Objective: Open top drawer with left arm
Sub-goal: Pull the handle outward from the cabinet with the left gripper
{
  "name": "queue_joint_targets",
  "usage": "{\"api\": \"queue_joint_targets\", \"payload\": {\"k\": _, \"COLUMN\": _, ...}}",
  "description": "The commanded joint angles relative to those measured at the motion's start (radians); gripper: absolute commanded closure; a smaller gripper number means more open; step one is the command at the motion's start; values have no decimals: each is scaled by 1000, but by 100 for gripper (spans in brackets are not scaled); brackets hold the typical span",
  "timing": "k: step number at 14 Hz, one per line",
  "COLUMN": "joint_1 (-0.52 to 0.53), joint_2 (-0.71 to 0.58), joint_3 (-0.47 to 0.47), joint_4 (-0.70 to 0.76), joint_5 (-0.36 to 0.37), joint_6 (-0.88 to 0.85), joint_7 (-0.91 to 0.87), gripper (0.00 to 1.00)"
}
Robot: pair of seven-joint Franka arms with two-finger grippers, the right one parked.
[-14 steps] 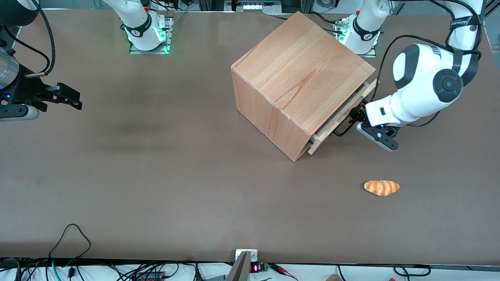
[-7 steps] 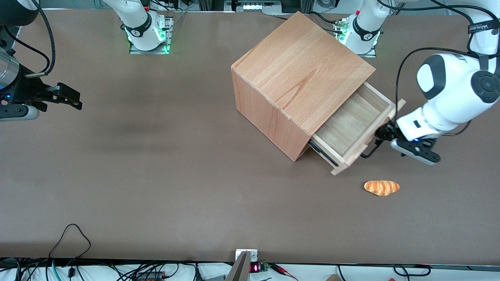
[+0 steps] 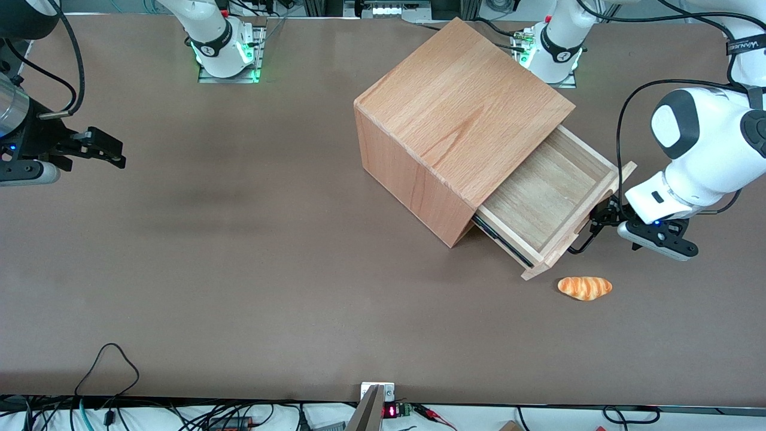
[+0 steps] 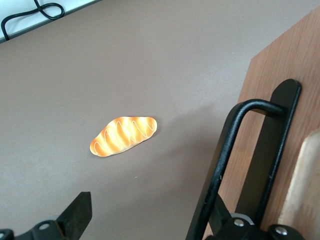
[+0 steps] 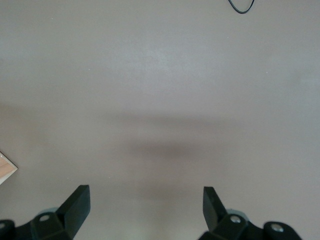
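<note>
The claw (image 3: 600,219) of the left arm (image 3: 700,152) sits right at the front of the top drawer (image 3: 547,200), near the working arm's end of the table (image 3: 239,269); its two fingers (image 4: 75,216) are spread wide apart, and one finger is hooked inside the thin black handle (image 4: 235,150) while the other hangs over bare table; it is not pinching the handle; the handle is a bent wire loop fixed on the flat wooden drawer front (image 4: 280,125); the top drawer is pulled far out of the big wooden cube (image 3: 458,123), so its pale wood inside shows, and nothing can be seen lying in it; the cube sits turned at a slant, close to the table edge farthest from the front camera, with the drawer pointing toward the working arm's end of the table; a small orange bread roll (image 3: 584,287) lies on the table just beside the drawer's front corner, nearer to the front camera than the claw, not touching the drawer
</note>
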Motion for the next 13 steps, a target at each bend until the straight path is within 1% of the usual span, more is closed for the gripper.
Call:
{"api": "queue_joint_targets", "payload": {"k": 1, "joint_1": -1, "joint_2": 26, "joint_3": 15, "joint_4": 104, "joint_5": -1, "joint_6": -59, "joint_7": 12, "gripper": 0}}
{"api": "queue_joint_targets", "payload": {"k": 3, "joint_1": -1, "joint_2": 8, "joint_3": 16, "joint_4": 127, "joint_5": 3, "joint_6": -126, "joint_7": 12, "gripper": 0}}
{"api": "queue_joint_targets", "payload": {"k": 6, "joint_1": 1, "joint_2": 3, "joint_3": 18, "joint_4": 153, "joint_5": 14, "joint_6": -178, "joint_7": 15, "gripper": 0}}
{"api": "queue_joint_targets", "payload": {"k": 8, "joint_1": 1, "joint_2": 0, "joint_3": 16, "joint_4": 156, "joint_5": 61, "joint_6": -192, "joint_7": 20, "gripper": 0}}
{"api": "queue_joint_targets", "payload": {"k": 12, "joint_1": 1, "joint_2": -63, "joint_3": 16, "joint_4": 164, "joint_5": 68, "joint_6": -313, "joint_7": 4, "gripper": 0}}
{"api": "queue_joint_targets", "payload": {"k": 13, "joint_1": 1, "joint_2": -90, "joint_3": 20, "joint_4": 164, "joint_5": 69, "joint_6": -359, "joint_7": -28, "gripper": 0}}
